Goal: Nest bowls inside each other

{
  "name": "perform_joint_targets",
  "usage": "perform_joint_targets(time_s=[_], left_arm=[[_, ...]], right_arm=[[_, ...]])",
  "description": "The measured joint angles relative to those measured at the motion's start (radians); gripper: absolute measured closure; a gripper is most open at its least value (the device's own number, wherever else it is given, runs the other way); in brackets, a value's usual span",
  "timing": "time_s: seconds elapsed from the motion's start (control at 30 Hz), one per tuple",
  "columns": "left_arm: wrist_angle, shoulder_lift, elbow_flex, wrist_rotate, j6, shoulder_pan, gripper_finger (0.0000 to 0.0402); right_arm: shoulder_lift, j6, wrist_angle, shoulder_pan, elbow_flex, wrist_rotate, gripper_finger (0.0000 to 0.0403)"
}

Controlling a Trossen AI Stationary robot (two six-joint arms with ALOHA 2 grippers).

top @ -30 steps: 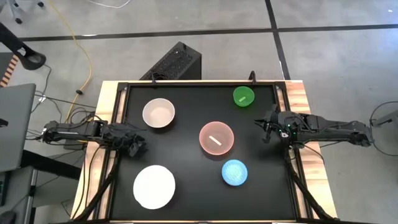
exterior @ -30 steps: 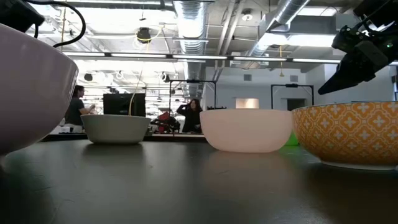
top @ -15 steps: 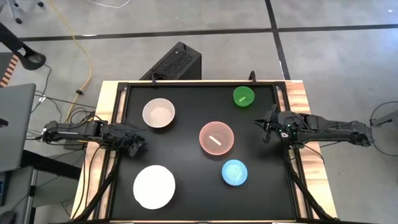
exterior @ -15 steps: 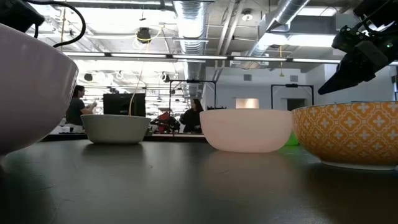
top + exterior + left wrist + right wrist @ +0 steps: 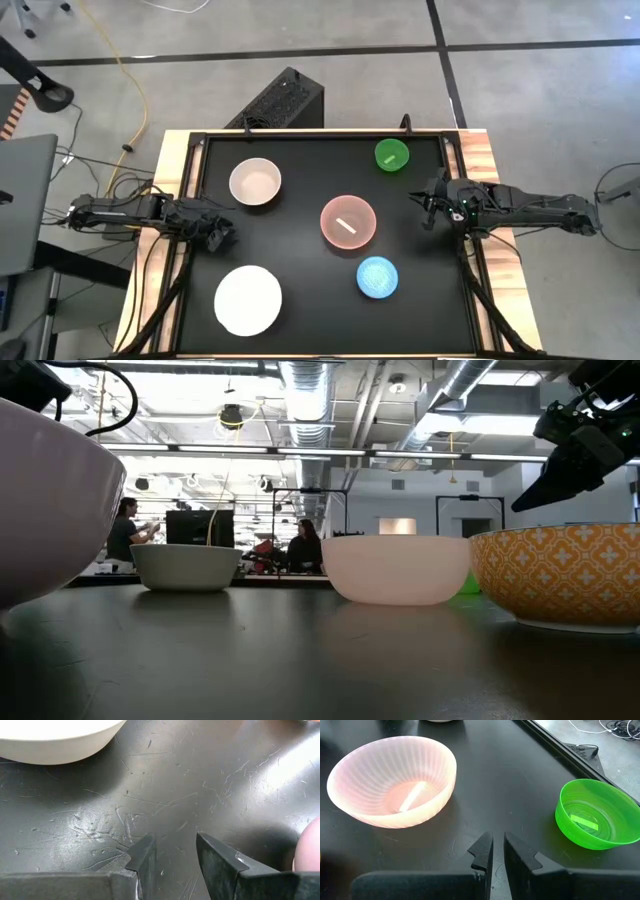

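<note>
Five bowls stand apart on the black table, each on its base: a large white one near left, a cream-white one far left, a pink one in the middle, a green one far right, and one that is blue inside and orange-patterned outside near right. My left gripper hovers open at the left edge, between the two white bowls. My right gripper hovers at the right edge, right of the pink bowl and near the green bowl. Only a narrow gap separates its fingers, and nothing is in it.
A raised black rim and wooden borders frame the table. Bare tabletop lies between the bowls. A dark box and cables lie on the floor beyond the far edge. People move in the room far behind the table.
</note>
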Motion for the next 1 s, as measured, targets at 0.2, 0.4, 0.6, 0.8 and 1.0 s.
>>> perform_joint_targets(time_s=[0.2,0.4,0.6,0.8,1.0], left_arm=[[0.0,0.0,0.0,0.0,0.0,0.0,0.0274],[0.0,0.0,0.0,0.0,0.0,0.0,0.0274],[0.0,0.0,0.0,0.0,0.0,0.0,0.0274],[0.0,0.0,0.0,0.0,0.0,0.0,0.0274],[0.0,0.0,0.0,0.0,0.0,0.0,0.0274]], right_arm=[[0.0,0.0,0.0,0.0,0.0,0.0,0.0337],[0.0,0.0,0.0,0.0,0.0,0.0,0.0337],[0.0,0.0,0.0,-0.001,0.0,0.0,0.0337],[0.003,0.001,0.0,-0.016,0.0,0.0,0.0337],[0.003,0.001,0.0,-0.016,0.0,0.0,0.0337]])
